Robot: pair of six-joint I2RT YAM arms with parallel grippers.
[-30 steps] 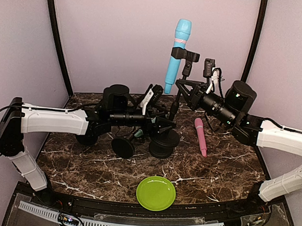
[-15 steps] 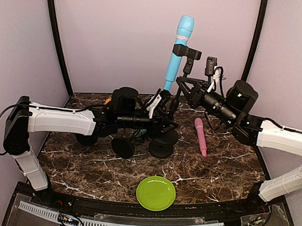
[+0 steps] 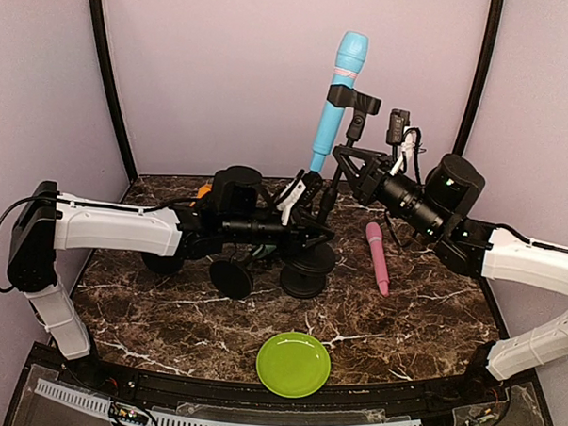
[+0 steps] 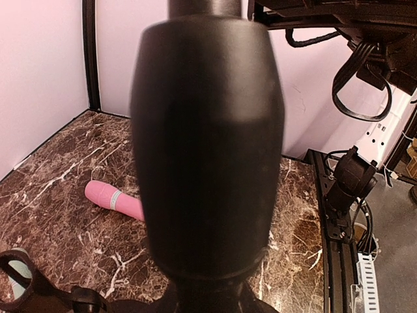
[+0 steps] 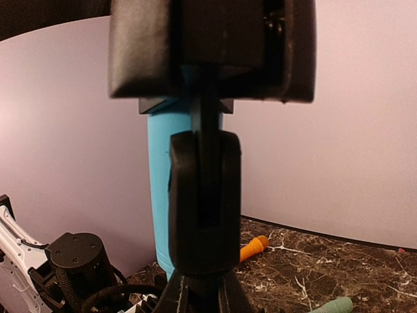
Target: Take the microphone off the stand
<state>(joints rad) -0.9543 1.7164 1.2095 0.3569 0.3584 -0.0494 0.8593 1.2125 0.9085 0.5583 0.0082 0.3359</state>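
Stand flanked by left arm, right arm; space above blue microphone free.

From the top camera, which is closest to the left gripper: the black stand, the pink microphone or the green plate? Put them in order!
1. Black stand: right at the left gripper, which is shut on it.
2. Pink microphone: lying off to the gripper's right.
3. Green plate: farthest, down at the front edge.

Left fingers and right fingers pinched, arms outstretched.

Dark marble table — green plate, pink microphone, stand base on it.
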